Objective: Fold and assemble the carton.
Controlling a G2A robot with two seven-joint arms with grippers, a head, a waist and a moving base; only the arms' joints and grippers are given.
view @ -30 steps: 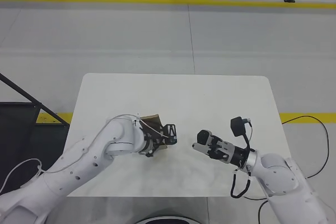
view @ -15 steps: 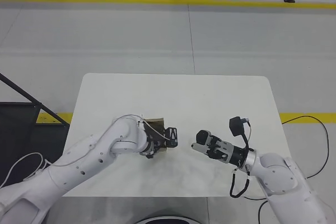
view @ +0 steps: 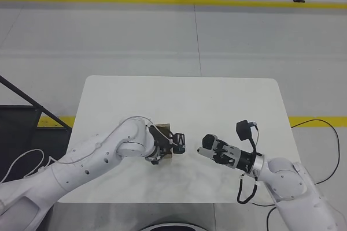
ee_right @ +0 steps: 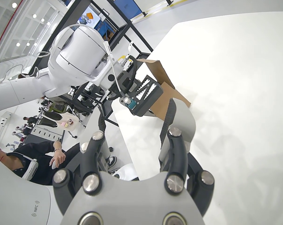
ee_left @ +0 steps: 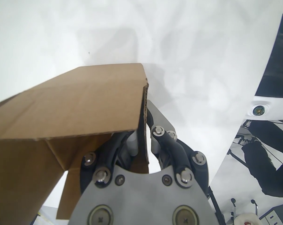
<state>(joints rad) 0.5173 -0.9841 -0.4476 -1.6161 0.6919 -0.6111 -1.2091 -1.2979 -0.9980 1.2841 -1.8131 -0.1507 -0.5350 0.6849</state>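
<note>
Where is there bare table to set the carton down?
The far half of the table is bare, from its far edge to mid-table, both far corners included. Crowded: the near middle, where the left gripper holds the carton and the open right gripper faces it across a narrow gap.

Carton [view: 161,127] scooted over a bit
Left fingers [ee_left: 158,118] dragged it slightly right and nearer, elbow swung farther out.

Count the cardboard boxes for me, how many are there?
1. The carton is near the middle of the table, pinched between the fingers of the left gripper. None seems hidden.
</note>
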